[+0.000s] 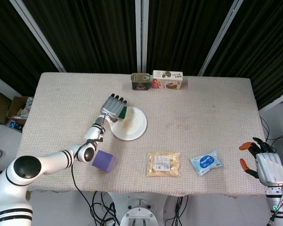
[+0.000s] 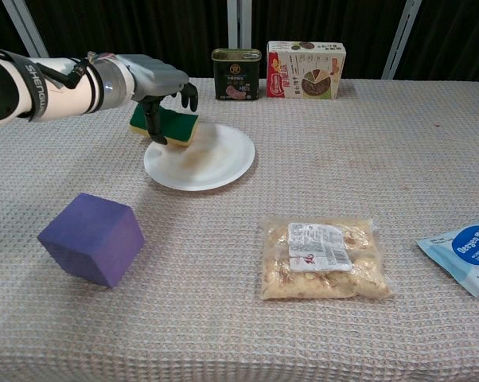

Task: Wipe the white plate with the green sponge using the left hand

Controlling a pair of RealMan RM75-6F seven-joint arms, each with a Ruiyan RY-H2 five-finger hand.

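A white plate [image 1: 131,125] [image 2: 208,163] lies left of the table's middle, with a brownish smear on it. My left hand [image 1: 113,108] [image 2: 156,83] grips the green sponge [image 2: 166,126] [image 1: 124,112], which has a yellow underside, over the plate's far left rim. In the head view the hand hides most of the sponge. The sponge touches the plate. My right hand [image 1: 264,162] hangs off the table's right front corner, fingers apart and holding nothing; the chest view does not show it.
A purple cube [image 1: 103,161] [image 2: 92,238] sits near the left front. A clear snack bag [image 1: 163,164] [image 2: 324,256] and a blue packet [image 1: 206,162] [image 2: 466,252] lie along the front. A dark tin [image 1: 140,81] [image 2: 235,75] and a box [image 1: 168,79] [image 2: 305,70] stand at the back edge.
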